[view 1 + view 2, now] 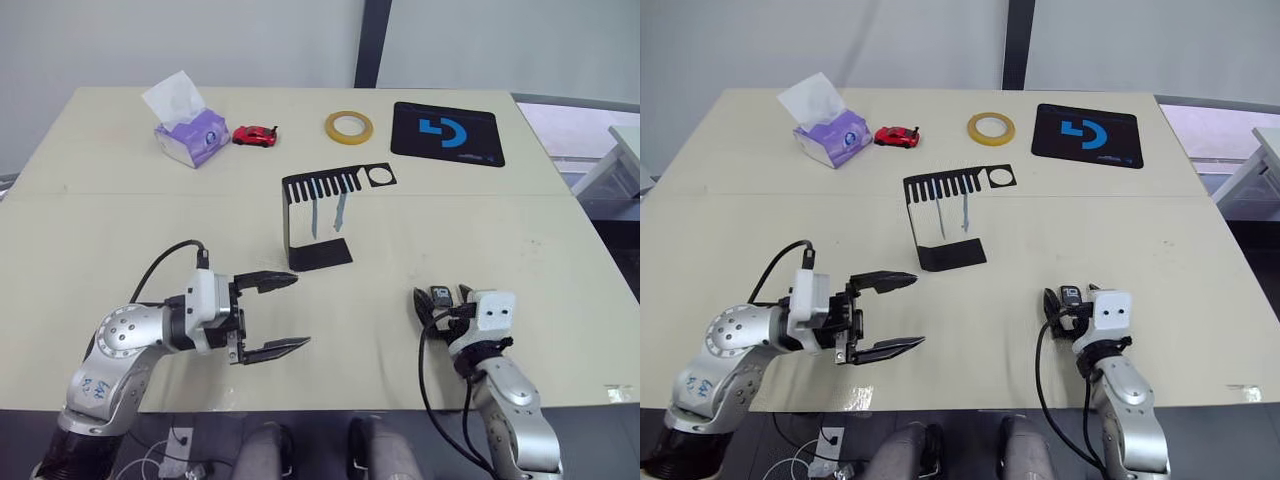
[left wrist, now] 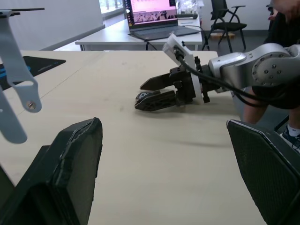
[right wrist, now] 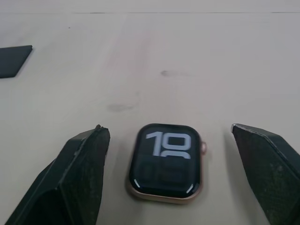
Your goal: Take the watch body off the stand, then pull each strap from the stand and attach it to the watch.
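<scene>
The watch body (image 3: 165, 161) lies flat on the table, screen up, showing white digits. My right gripper (image 3: 167, 129) is open around it, a finger on each side with a gap to the case; it is at the near right of the table (image 1: 441, 298). The black stand (image 1: 320, 215) stands upright mid-table. Two pale grey-blue straps (image 1: 327, 214) hang from its slotted top; they also hang at the edge of the left wrist view (image 2: 14, 70). My left gripper (image 1: 302, 311) is open and holds nothing, near the front left, short of the stand's foot.
At the back of the table are a purple tissue box (image 1: 190, 135), a red toy car (image 1: 255, 135), a yellow tape roll (image 1: 348, 126) and a black mousepad (image 1: 447, 132). Beyond my right arm, a laptop (image 2: 154, 14) sits on another desk.
</scene>
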